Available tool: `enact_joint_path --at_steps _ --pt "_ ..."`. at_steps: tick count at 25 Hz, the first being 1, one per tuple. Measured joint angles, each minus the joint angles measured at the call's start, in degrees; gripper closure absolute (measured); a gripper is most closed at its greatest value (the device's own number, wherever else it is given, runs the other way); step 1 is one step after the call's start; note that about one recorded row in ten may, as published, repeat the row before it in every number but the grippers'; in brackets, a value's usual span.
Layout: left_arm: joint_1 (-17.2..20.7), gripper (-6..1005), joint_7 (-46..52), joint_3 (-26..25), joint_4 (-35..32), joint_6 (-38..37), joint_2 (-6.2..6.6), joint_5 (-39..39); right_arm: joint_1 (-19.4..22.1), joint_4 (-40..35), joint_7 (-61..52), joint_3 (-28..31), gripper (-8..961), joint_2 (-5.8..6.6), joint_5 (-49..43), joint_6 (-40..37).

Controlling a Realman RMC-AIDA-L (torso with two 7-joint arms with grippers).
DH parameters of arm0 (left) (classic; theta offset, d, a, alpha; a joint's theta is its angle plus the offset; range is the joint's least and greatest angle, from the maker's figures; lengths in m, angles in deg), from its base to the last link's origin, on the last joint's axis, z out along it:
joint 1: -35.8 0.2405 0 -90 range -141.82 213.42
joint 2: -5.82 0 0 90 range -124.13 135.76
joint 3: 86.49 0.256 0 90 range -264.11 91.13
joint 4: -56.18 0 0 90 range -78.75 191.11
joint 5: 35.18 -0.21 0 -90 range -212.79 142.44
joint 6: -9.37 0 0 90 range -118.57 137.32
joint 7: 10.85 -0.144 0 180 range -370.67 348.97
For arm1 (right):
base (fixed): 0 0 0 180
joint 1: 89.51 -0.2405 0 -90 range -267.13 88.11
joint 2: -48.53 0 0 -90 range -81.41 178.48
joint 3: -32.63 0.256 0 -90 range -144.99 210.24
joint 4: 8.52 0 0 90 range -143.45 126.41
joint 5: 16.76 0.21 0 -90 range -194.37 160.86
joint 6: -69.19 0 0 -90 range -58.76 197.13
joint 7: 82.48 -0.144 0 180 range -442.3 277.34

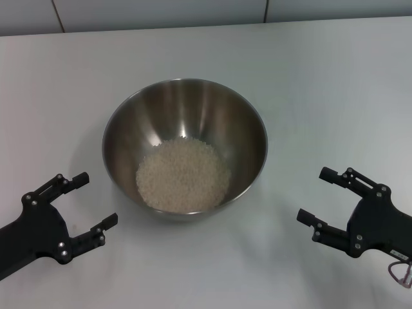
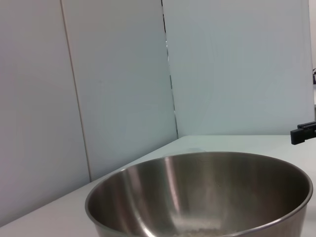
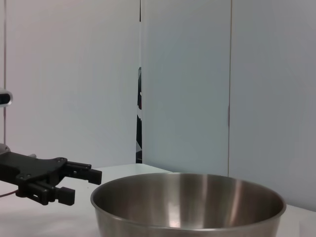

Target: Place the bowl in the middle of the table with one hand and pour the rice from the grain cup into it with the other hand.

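Left gripper [image 1: 92,199]: spread wide, fingers parted with nothing between them — holding nothing, touching nothing visible, just beside the bowl's near-left wall but apart from it.
Left arm: black, entering from the near-left corner of the head view, fingers angled up and inward toward the bowl.
Right gripper [image 1: 317,194]: likewise spread wide and empty, fingers pointing inward toward the bowl from the near right, clear of its wall.
Right arm: black, entering from the near-right corner, lying low over the table; a mirror of the left arm's pose.
Bowl [image 1: 122,129]: upright on the table between the two grippers, roughly mid-table, shiny steel with bright streaks on the inner wall; rim level.
Rice [image 1: 183,176]: pale heap lying in the bottom of the bowl, spread toward the near side of the floor, covering only the lowest part of the inside.
Table [image 1: 322,77]: white, smooth, bare around the bowl — soft shadow under the bowl's near edge.
Wall panels [image 1: 161,13]: pale, with dark seams, rising behind the table's far edge.
Grain cup: nowhere visible in any of the three views.
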Motion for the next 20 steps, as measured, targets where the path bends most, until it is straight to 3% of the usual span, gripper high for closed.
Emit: enact_joint_path --at_steps 20 --pt "0.04 172 1.20 0.00 -0.78 -0.64 0.00 0.00 -0.07 -1.05 -1.21 0.09 151 -0.09 0.01 -0.24"
